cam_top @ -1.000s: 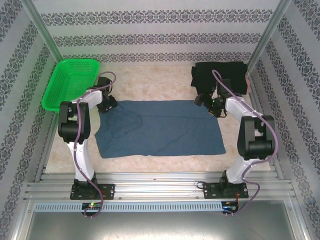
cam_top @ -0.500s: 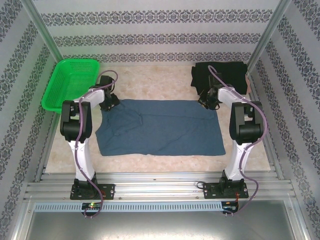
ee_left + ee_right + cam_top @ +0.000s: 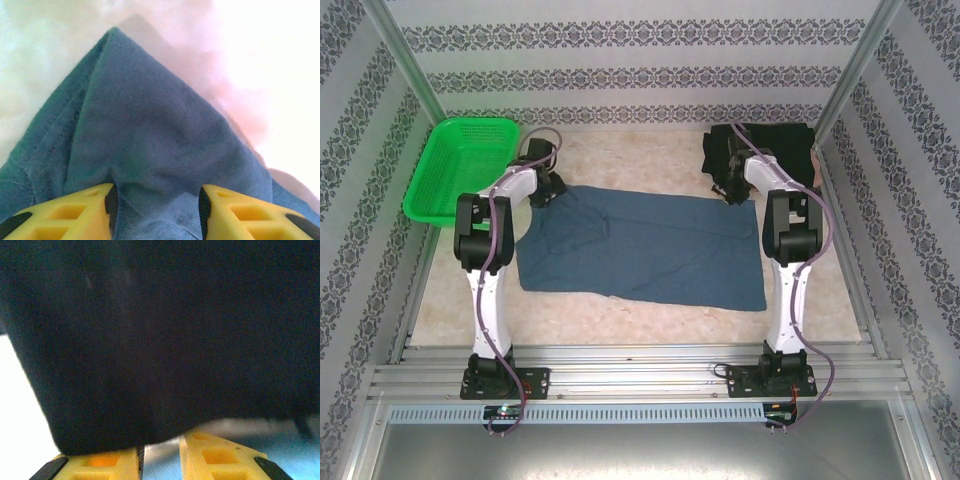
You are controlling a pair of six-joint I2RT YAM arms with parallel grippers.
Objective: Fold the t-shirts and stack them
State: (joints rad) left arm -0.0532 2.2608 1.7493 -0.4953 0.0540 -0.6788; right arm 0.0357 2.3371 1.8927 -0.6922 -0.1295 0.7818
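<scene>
L hand (image 3: 155,200) open over far-left corner of the dusty slate-blue cloth t-shirt (image 3: 640,250), R hand (image 3: 160,450) at its far-right corner, grip can't tell, prob. to lift that edge for folding.

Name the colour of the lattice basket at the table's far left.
The basket is bright green, clearest in the top external view.

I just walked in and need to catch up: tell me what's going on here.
Two robot arms are working on a slate-blue t-shirt spread on the table. The left gripper is open over the shirt's far left corner, which lies ungripped. The right gripper sits at the far right corner, beside a folded black t-shirt; whether it has a grip is unclear.
</scene>
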